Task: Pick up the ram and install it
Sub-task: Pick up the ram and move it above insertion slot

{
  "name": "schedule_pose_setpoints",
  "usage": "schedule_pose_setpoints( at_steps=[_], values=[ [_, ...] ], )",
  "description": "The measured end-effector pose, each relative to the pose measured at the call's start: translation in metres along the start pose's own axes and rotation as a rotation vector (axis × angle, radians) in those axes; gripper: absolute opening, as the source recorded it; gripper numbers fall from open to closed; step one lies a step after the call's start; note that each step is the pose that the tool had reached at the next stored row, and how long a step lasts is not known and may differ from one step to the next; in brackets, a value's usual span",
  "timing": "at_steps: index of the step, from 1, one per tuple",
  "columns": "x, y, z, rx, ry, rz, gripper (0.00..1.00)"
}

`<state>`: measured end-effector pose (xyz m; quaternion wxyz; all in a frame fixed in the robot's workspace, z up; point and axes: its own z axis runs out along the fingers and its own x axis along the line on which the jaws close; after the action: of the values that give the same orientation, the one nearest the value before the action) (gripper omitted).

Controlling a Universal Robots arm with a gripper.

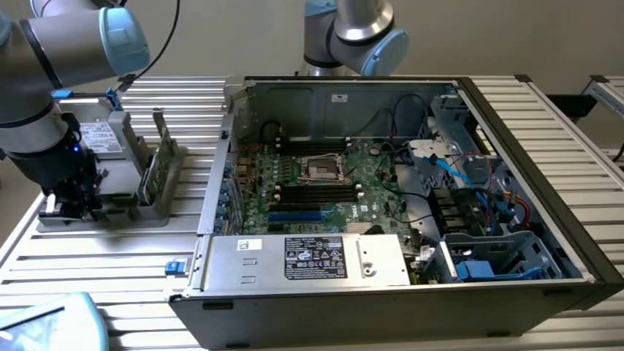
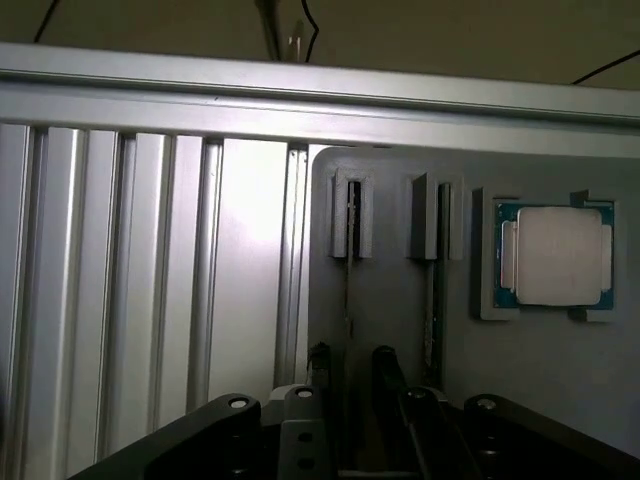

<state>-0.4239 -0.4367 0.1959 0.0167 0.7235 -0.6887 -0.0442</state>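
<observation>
On the exterior view's left, my arm reaches down over the slatted worktop, and my end effector hangs low over the near end of a grey holder. My end effector is open, with nothing gripped.

From the wrist view, its two dark fingers stand apart on either side of a thin board seen edge-on. As far as I can tell this is the ram, standing upright in a narrow slot of the holder. My fingers do not appear to touch it. A second thin board stands edge-on in the neighbouring slot. Beyond that, a square silver processor chip lies flat in its own recess.

Just toward the exterior view's right of my end effector, a larger green card with a metal bracket stands upright in the same holder.

Further right sits the open computer case, well apart from the ram. Inside it, the motherboard lies flat with a square processor socket and long black slots just beside it. A silver power supply box with a dark label fills the near edge. Blue and black cables crowd the case's right side.

A second arm rises behind the case.
</observation>
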Motion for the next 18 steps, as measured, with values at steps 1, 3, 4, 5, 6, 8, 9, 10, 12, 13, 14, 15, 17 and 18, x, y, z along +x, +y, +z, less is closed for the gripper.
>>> schedule_pose_setpoints(
  at_steps=[1, 3, 4, 5, 6, 8, 9, 10, 12, 13, 14, 15, 17, 18],
  values=[
    [0.0000, 0.0000, 0.0000, 0.0000, 0.0000, 0.000, 0.31],
    [0.0000, 0.0000, 0.0000, -0.0001, 0.0000, 0.000, 0.31],
    [0.0000, 0.0000, 0.0000, 0.0000, 0.0000, 0.000, 0.31],
    [0.0000, 0.0000, 0.0000, 0.0000, 0.0000, 0.000, 0.31],
    [0.0000, 0.0000, 0.0000, 0.0000, 0.0000, 0.000, 0.29],
    [0.0000, 0.0000, 0.0000, 0.0000, 0.0001, 0.000, 0.22],
    [0.0000, 0.0000, 0.0000, -0.0001, 0.0002, 0.000, 0.16],
    [0.0000, 0.0000, 0.0000, -0.0001, 0.0001, 0.000, 0.16],
    [0.0000, 0.0000, 0.0000, -0.0001, 0.0001, 0.000, 0.14],
    [0.0000, 0.0000, 0.0000, -0.0001, 0.0000, 0.000, 0.14],
    [0.0000, 0.0000, 0.0000, -0.0001, 0.0001, 0.000, 0.14],
    [0.0000, 0.0000, 0.0000, 0.0000, 0.0000, 0.000, 0.14],
    [0.0000, 0.0000, 0.0000, 0.0000, 0.0000, 0.000, 0.14],
    [0.0000, 0.0000, 0.0000, 0.0000, 0.0000, 0.000, 0.14]
  ],
)
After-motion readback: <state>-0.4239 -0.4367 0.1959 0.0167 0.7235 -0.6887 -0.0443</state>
